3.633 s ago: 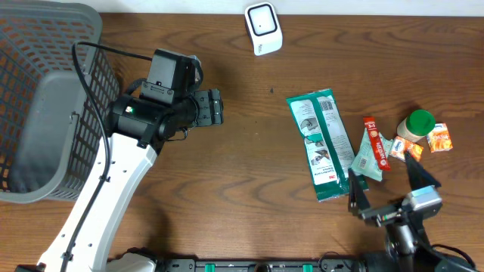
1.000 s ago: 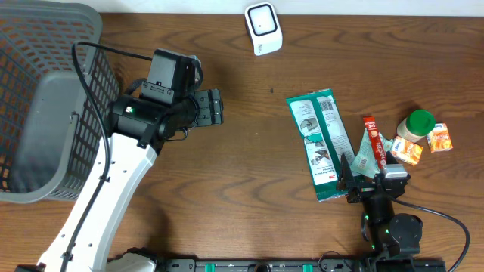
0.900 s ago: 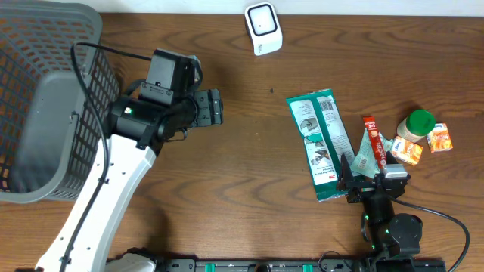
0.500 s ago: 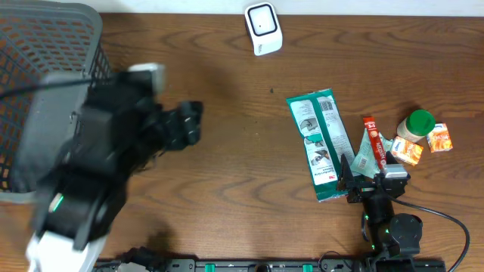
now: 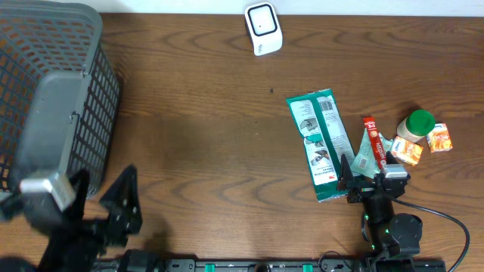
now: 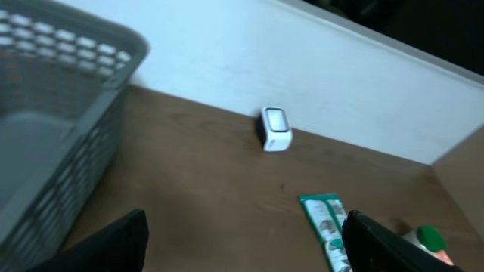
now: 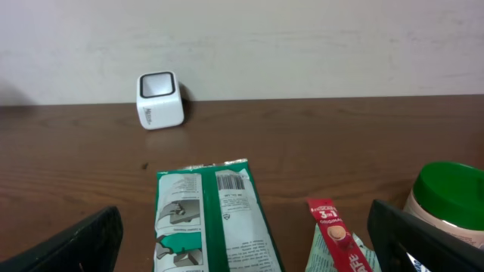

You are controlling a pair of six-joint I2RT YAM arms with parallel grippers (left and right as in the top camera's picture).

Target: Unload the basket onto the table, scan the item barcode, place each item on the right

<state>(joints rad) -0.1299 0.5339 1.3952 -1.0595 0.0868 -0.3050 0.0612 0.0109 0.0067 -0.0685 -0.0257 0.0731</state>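
Note:
A white scanner (image 5: 263, 29) stands at the table's far edge, also in the left wrist view (image 6: 275, 128) and the right wrist view (image 7: 159, 100). A long green and white packet (image 5: 319, 143) lies flat right of centre, its barcode (image 7: 231, 180) facing up at the far end. My right gripper (image 5: 368, 177) is open at the packet's near end, holding nothing (image 7: 246, 253). My left gripper (image 5: 98, 208) is open and blurred at the front left edge, far from the items; in its own view (image 6: 242, 257) bare wood and part of the packet show between the fingers.
A grey mesh basket (image 5: 45, 98) fills the left side. Right of the packet lie a red stick sachet (image 5: 375, 147), a green-lidded jar (image 5: 417, 125) and two small orange boxes (image 5: 439, 138).
My left arm has swung from above the middle-left of the table back to the front left edge, beside the basket. The right arm and the items have not moved in the last second.

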